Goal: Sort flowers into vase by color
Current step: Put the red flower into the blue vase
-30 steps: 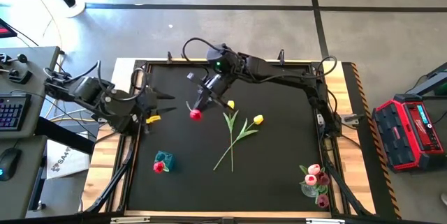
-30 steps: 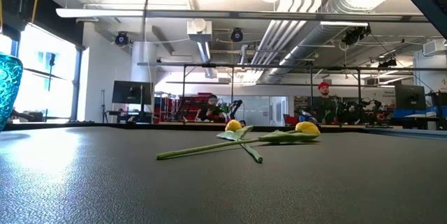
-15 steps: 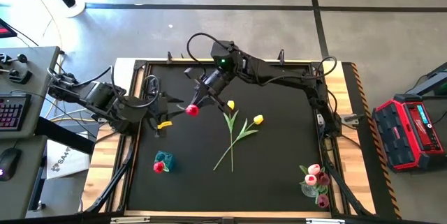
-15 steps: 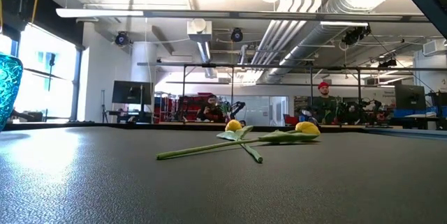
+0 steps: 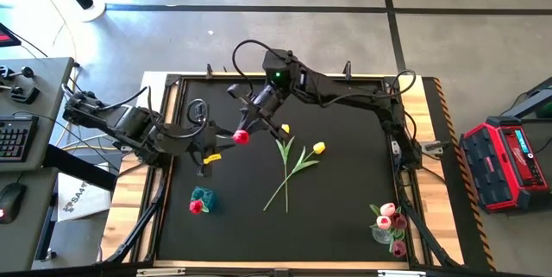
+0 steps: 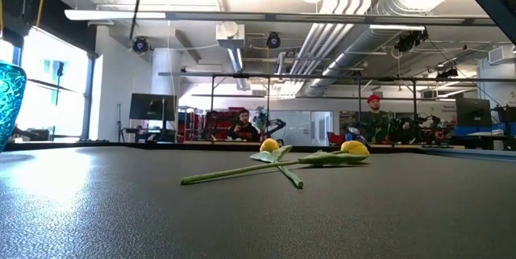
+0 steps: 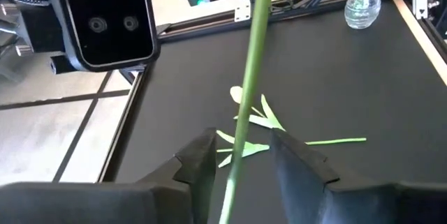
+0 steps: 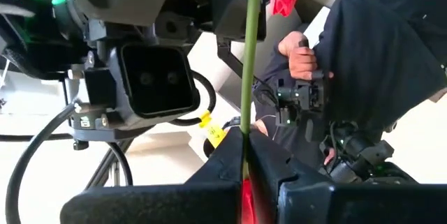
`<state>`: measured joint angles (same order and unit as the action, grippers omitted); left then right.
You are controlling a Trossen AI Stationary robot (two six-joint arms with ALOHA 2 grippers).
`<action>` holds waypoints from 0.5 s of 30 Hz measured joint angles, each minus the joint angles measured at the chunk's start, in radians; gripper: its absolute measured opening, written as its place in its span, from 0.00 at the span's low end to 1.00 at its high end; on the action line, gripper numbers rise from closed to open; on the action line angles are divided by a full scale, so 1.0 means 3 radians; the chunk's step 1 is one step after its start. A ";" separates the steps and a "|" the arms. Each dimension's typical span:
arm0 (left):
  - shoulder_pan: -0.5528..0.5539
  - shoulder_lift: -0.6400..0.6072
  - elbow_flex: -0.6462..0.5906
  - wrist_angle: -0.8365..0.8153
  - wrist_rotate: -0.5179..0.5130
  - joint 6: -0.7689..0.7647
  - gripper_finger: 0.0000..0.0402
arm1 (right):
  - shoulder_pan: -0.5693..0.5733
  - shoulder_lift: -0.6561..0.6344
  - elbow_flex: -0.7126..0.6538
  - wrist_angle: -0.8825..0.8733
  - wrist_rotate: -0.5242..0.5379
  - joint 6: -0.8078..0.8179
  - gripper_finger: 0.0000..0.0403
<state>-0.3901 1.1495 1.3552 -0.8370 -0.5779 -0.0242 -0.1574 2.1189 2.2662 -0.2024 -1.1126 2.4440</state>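
A red tulip (image 5: 240,136) is held above the mat by my right gripper (image 5: 246,129), which is shut on its green stem (image 8: 248,56). My left gripper (image 5: 210,141) is open. Its two fingers stand on either side of that stem (image 7: 251,63) in the left wrist view, and I see no touch. Two yellow tulips (image 5: 293,158) lie crossed on the mat at the middle, resting on stems and leaves (image 6: 274,162). A teal vase (image 5: 200,201) near the left edge holds a red flower. A clear vase (image 5: 388,223) at the near right corner holds pink ones. My right gripper pinches the red tulip's stem (image 8: 246,123) between its two fingers, close to the red head. It comes slanting from the table's far right side. The tulip is lifted clear of the mat, and its stem runs on past the fingertips toward my left gripper.
The black mat (image 5: 345,199) has a raised dark frame with wooden margins. A clear vase (image 7: 363,1) shows beyond the lying stems in the left wrist view. A person is close by the table. People and benches stand in the room beyond the table (image 6: 371,114).
My left gripper has moved toward the table's right, up to the red tulip, and its open fingers now stand around the stem. My right gripper has shifted slightly toward the far edge with the tulip still held.
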 joint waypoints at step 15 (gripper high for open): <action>0.0000 -0.0039 0.0000 -0.0059 0.0175 -0.0084 0.01 | 0.0006 0.0000 -0.0017 -0.0011 0.0365 -0.0372 0.00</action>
<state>-0.3901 1.1378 1.3552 -0.8546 -0.5254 -0.0495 -0.1555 2.1189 2.2612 -0.2057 -1.0029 2.3323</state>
